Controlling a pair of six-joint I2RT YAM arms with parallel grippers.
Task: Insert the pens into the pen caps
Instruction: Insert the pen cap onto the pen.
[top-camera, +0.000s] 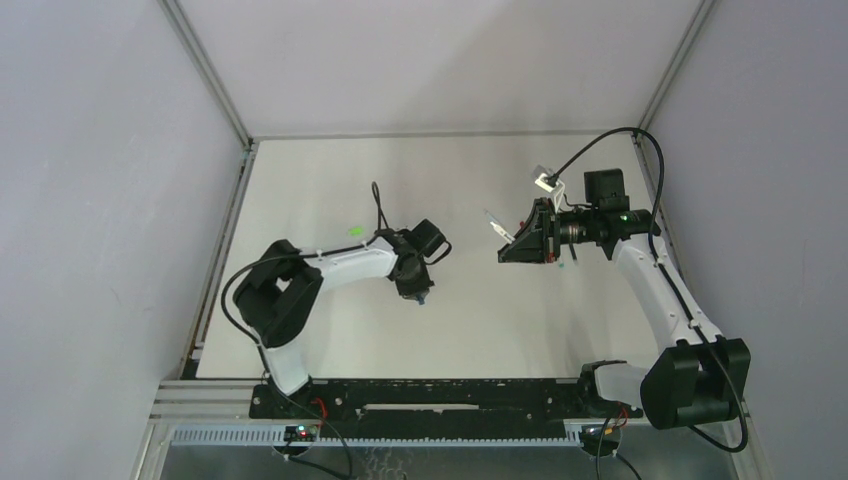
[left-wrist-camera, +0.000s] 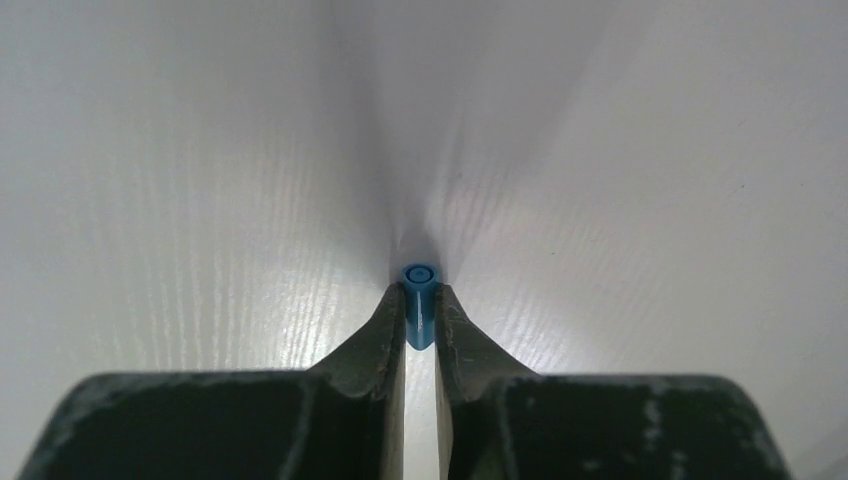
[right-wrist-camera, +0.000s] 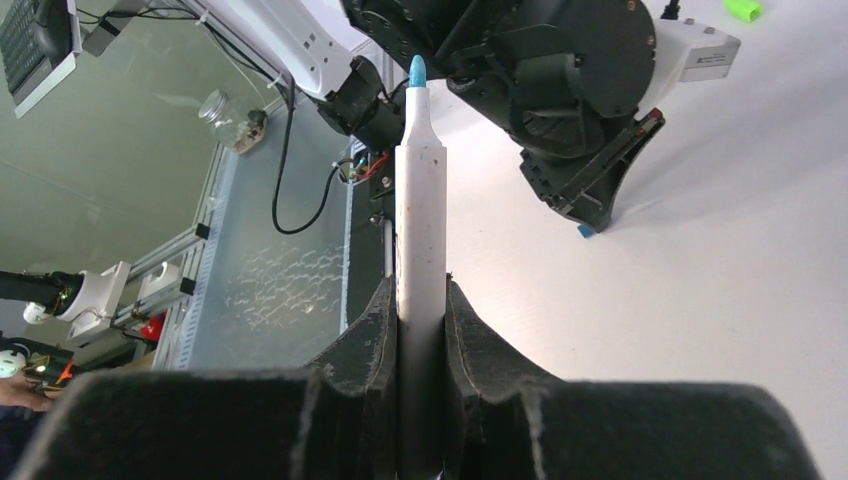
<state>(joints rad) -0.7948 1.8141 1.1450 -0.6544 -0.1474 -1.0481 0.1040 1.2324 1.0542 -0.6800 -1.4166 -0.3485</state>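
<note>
A short blue cap sits pinched in the left hand, which points down at the bench near its middle. Nearer the right edge, the raised right hand lies level, clamping a white pen whose blue tip points at the left arm.

bench: we see a white top with a faint grain | walls: we note plain grey panels on three sides, joined by aluminium rails | near edge: we log a slotted grey duct | right wrist view: we spot a glass jar standing off the bench
</note>
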